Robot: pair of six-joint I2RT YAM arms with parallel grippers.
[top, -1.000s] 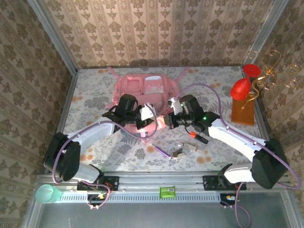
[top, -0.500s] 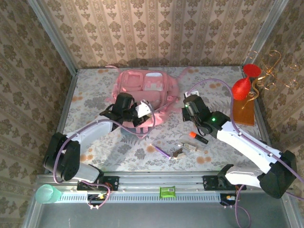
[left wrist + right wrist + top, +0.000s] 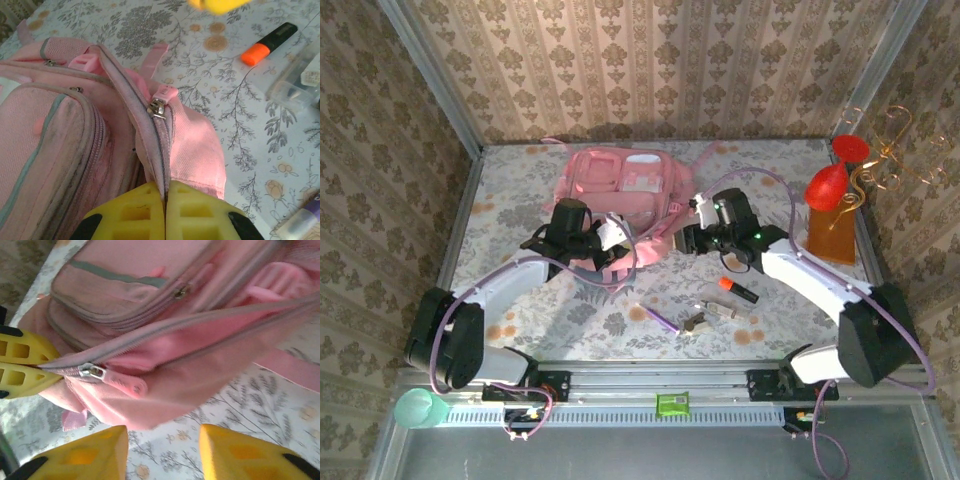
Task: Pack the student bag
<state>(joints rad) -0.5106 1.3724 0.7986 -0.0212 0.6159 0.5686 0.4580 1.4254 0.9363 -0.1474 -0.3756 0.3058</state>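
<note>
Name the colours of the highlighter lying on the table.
The highlighter is black with an orange end, clearest in the left wrist view.

top external camera: fixed above and behind both arms, looking steeply down, far enough back to take in the whole table (image 3: 510, 210) and the student bag (image 3: 625, 185). left wrist camera: close behind the left gripper (image 3: 166, 192), looking past its fingertips along the bag's zip to the zipper pull (image 3: 158, 106) just ahead, an orange highlighter (image 3: 267, 44) further ahead and to the right. right wrist camera: close behind the right gripper (image 3: 164, 440), facing the same zip and pull from the other side, the left gripper's yellow fingers ahead and to the left.
</note>
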